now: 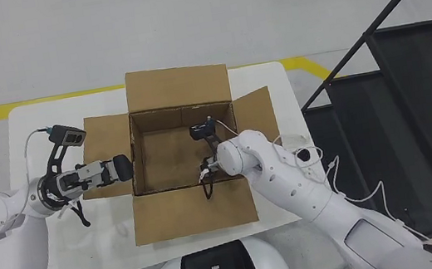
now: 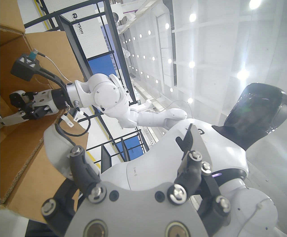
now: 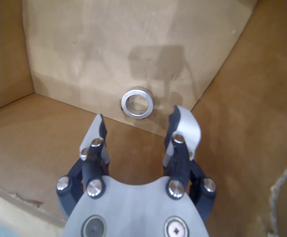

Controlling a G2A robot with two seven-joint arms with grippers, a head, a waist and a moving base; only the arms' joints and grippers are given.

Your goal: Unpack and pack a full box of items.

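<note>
An open cardboard box (image 1: 196, 211) stands mid-table with its flaps folded out. On its floor, against a wall, lies a silver metal ring (image 3: 137, 102). My right gripper (image 3: 138, 113) is inside the box just short of the ring, open, with nothing between its fingers; it also shows in the left wrist view (image 2: 11, 110). My left gripper (image 2: 122, 134) is at the box's left side by the flap (image 1: 106, 155), open and wide, one finger (image 2: 56, 137) close to the cardboard edge. Apart from the ring, the visible box floor is bare.
The box sits on a white table (image 1: 46, 118) with bare room on the left and at the front. A black metal stair frame (image 1: 400, 99) stands beyond the table's right edge. A yellow line (image 1: 27, 106) runs along the floor behind.
</note>
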